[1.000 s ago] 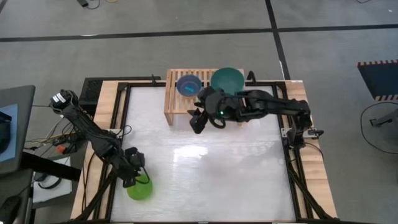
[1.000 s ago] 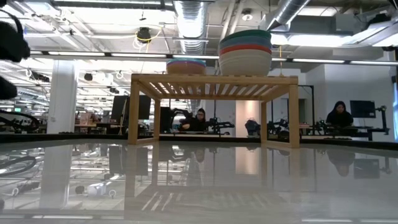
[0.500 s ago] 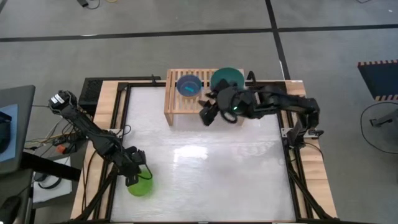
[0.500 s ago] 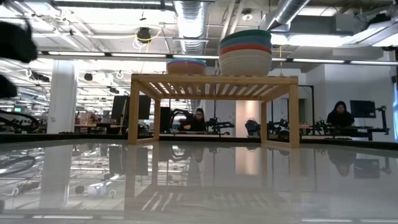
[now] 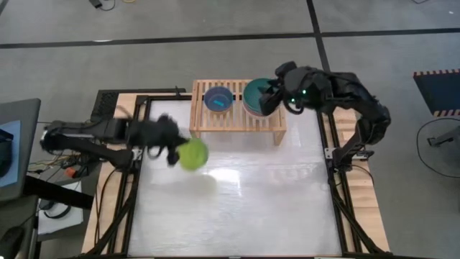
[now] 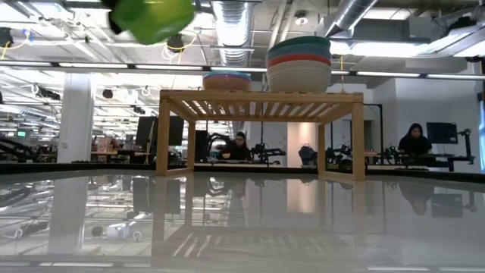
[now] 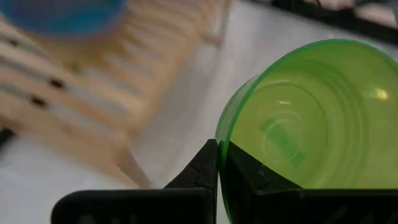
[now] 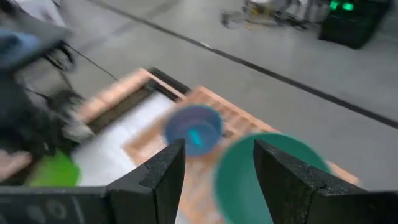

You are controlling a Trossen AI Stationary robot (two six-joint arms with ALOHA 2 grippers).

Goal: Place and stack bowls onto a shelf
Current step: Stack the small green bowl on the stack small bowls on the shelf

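The lime green bowl [image 5: 194,155] hangs high over the table's left half, with my left gripper [image 5: 178,151] shut on it; the low view shows this bowl [image 6: 151,17] well above shelf height. The light-wood shelf [image 5: 237,121] stands at the far edge. On its slats sit a small stack with a blue bowl on top [image 5: 218,99] and a taller stack topped by a teal bowl [image 5: 255,95]. My right gripper [image 5: 266,99] hovers open above the teal bowl [image 8: 267,177], touching nothing. My left gripper pinches the green bowl's wall at the rim [image 7: 219,144], one finger inside the bowl [image 7: 249,177] and one outside [image 7: 200,171]. The fingers reach in slanting down from the table's left. The bowl is lifted clear of the table.
The white tabletop [image 5: 237,201] lies bare in front of the shelf. A black frame and wooden border [image 5: 343,208] run around the table. In the low view, people sit at desks in the room behind the shelf [image 6: 258,97].
My left gripper has taken the green bowl off the table's near left corner and swung it up and toward the far edge and the shelf. My right gripper has drawn back from in front of the shelf, up and toward the far right, over the teal bowl.
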